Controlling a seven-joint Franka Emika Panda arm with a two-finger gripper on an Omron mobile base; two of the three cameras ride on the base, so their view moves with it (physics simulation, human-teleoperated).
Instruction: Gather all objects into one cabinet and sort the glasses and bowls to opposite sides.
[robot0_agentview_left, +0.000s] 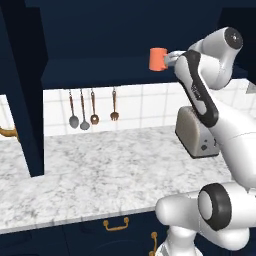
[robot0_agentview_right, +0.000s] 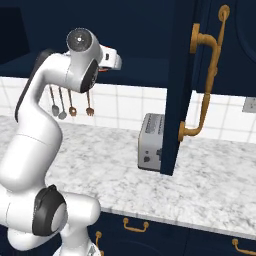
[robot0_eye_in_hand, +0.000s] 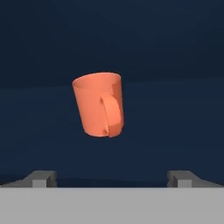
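- Orange mug: seen in the hand view ahead of the gripper, centred a little left of the midline between the two finger tips and apart from both; handle turned toward the camera, body slightly tilted.
- Gripper: jaws spread wide, nothing between them; the mug is not gripped.
- Left base view: the same orange mug stands on the shelf board of the navy cabinet, just beside the end of the white arm, on its left.
- Below the shelf: tiled wall with hanging utensils, a toaster on the marble counter.
- Right base view: open cabinet door with a brass handle.
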